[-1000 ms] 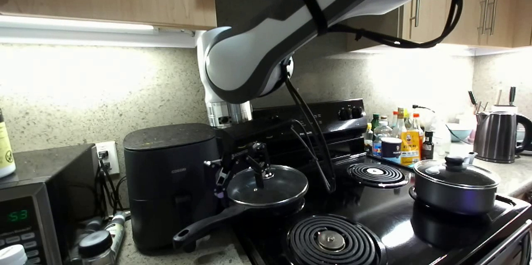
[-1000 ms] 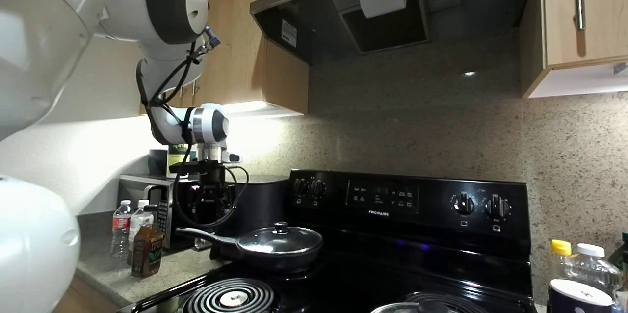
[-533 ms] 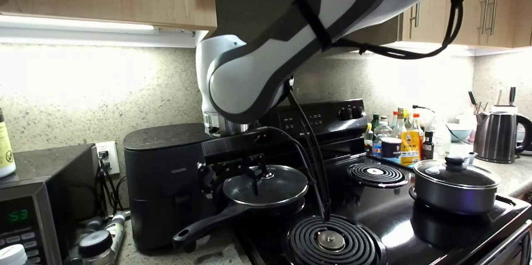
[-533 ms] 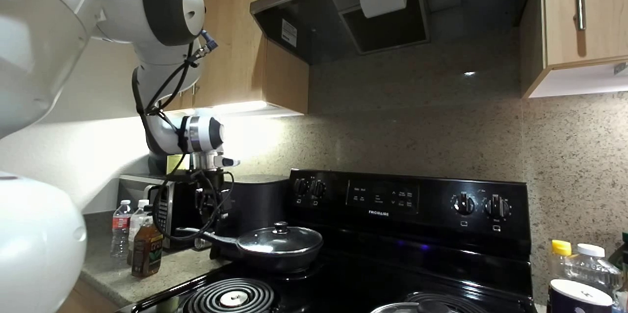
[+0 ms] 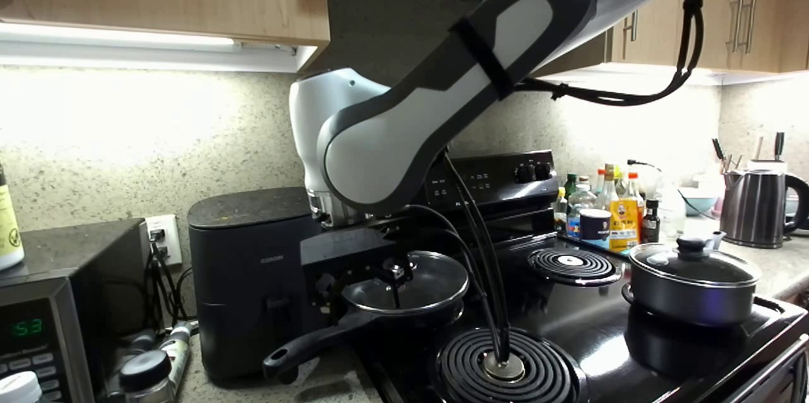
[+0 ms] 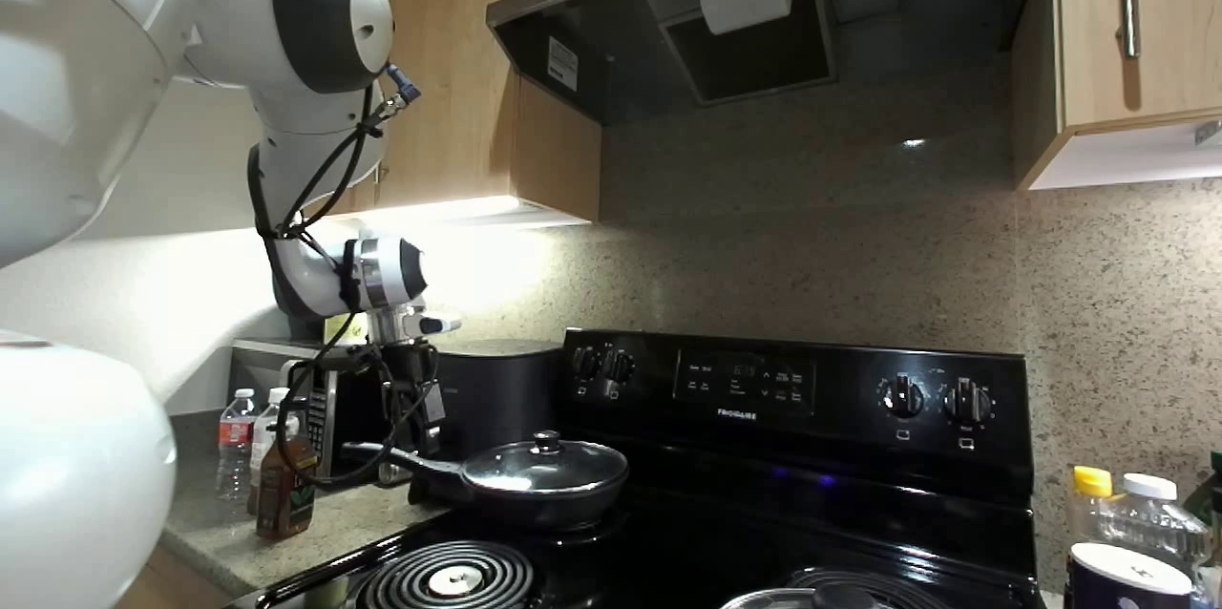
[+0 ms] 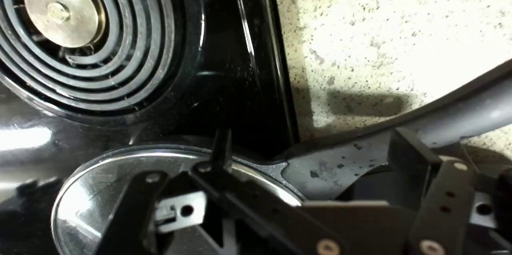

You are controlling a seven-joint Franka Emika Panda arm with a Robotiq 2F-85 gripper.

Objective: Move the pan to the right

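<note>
The hand (image 7: 314,151) hangs wide near the pan (image 6: 544,487), air fryer (image 5: 253,289) close alongside, lidded pot (image 5: 692,292) across the stove (image 5: 572,311), kettle (image 5: 752,210) showing only in an exterior view!

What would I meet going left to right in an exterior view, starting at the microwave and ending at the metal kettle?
Microwave, wall outlet, Cosori air fryer, glass-lidded frying pan, rear coil burner, dark lidded pot, metal kettle.

A kitchen, shown by its coil stove (image 5: 562,311), kettle (image 5: 752,210) and microwave (image 5: 104,283).
</note>
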